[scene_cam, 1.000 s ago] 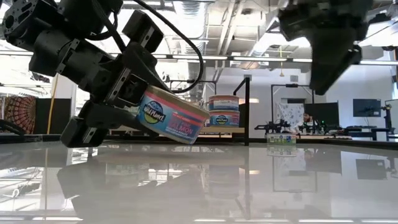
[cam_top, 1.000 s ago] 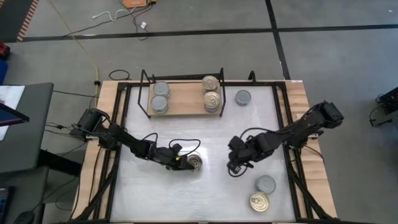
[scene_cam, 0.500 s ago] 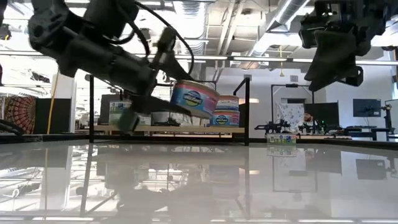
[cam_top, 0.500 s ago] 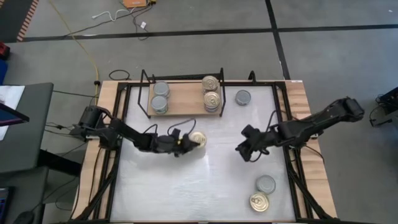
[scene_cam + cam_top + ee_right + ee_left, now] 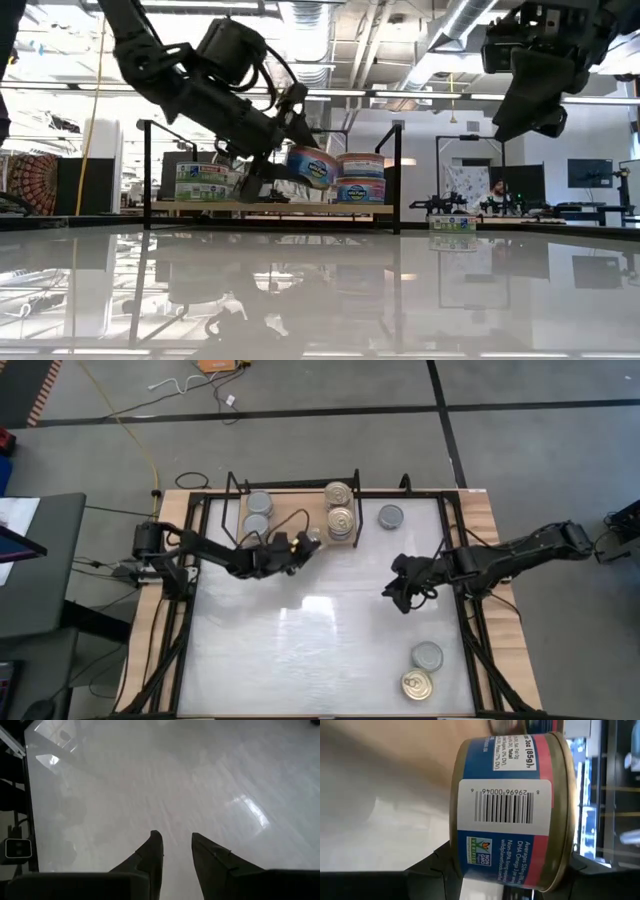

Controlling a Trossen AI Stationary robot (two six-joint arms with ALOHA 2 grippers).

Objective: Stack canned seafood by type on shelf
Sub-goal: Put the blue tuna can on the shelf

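Your left hand is pinching a can by its sides and holding it in the air, tilted, at the front edge of the shelf, just beside the stacked gold-topped cans there. From the left wrist view you see that held can close up: a blue label with a pink band, a white barcode panel, small white print and gold metal rims, with dark fingers pressed against it.

On the shelf, a light wooden board in a black wire frame, you have two groups. At one end sit the grey-topped cans, two side by side from above. At the other end sit the gold-topped cans with ring pulls, also two from above; the low view shows at least one of these as a stack of two.

Off the shelf, one grey-topped can stands on the desk just beside the shelf's end. Two more, one grey and one gold, sit close together near the desk's front right corner.

Your right hand hangs above the bare desk, well apart from every can, its fingers slightly spread and holding nothing.
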